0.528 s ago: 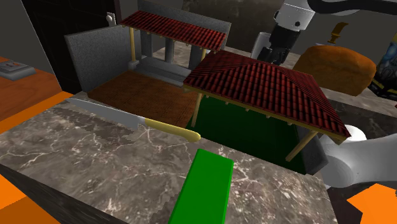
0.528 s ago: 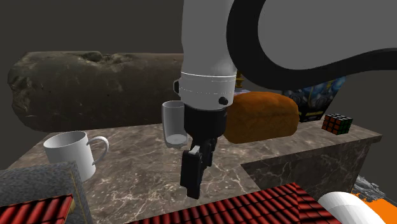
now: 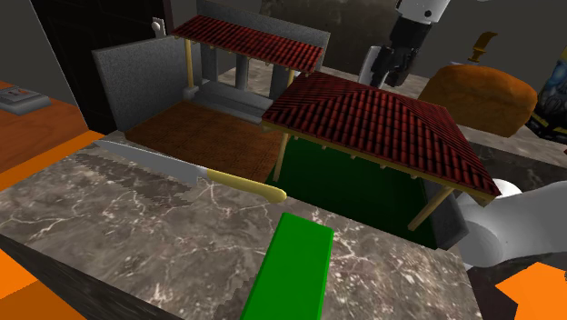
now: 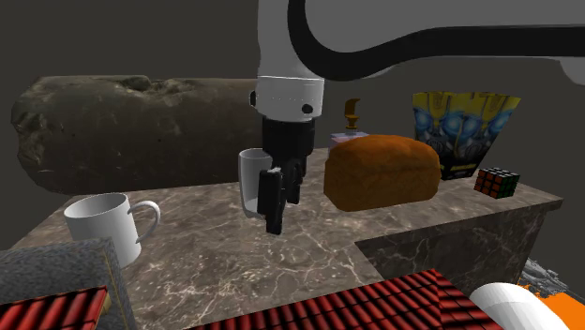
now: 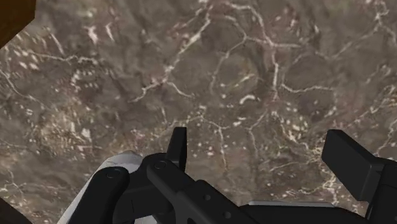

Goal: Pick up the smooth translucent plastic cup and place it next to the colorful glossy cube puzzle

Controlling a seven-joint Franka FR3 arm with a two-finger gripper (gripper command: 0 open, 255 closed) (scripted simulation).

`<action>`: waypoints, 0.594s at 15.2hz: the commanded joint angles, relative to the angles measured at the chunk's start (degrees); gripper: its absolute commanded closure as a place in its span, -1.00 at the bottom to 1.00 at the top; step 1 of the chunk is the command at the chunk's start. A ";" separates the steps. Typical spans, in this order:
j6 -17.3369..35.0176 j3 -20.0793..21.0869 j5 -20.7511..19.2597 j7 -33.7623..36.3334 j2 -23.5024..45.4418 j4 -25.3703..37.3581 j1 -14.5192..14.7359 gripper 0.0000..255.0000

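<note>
Offset decides the coming move. The cup (image 4: 249, 183) stands upright on the marble worktop (image 4: 216, 258), its long axis vertical. The tool (image 4: 275, 217) hangs just beside it, toward the second exterior view's right and a little nearer that camera, so that it overlaps the cup's edge. We cannot tell whether they touch.

In the wrist view the fingers (image 5: 177, 145) stand apart with bare marble between them. A pale rounded shape sits just outside one finger, and we take it for the cup, so nothing is held.

We judge that the tool must shift sideways toward the cup until the wall lies between the fingers, then close. The cube puzzle (image 4: 497, 181) sits well apart at the worktop's far corner, beyond the bread loaf (image 4: 382, 172), so the carry will have to pass that loaf.
</note>
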 commanded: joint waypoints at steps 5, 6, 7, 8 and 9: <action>-1.16 -4.92 -2.08 -6.71 9.08 11.10 -0.76 -1.00; -1.48 -5.77 -2.24 -7.89 10.74 13.26 -0.84 -1.00; -1.84 -6.61 -2.34 -9.08 12.45 15.48 -0.92 -1.00; -2.23 -7.45 -2.37 -10.30 14.20 17.79 -1.01 -1.00; -2.66 -8.30 -2.34 -11.52 16.00 20.18 -1.09 -1.00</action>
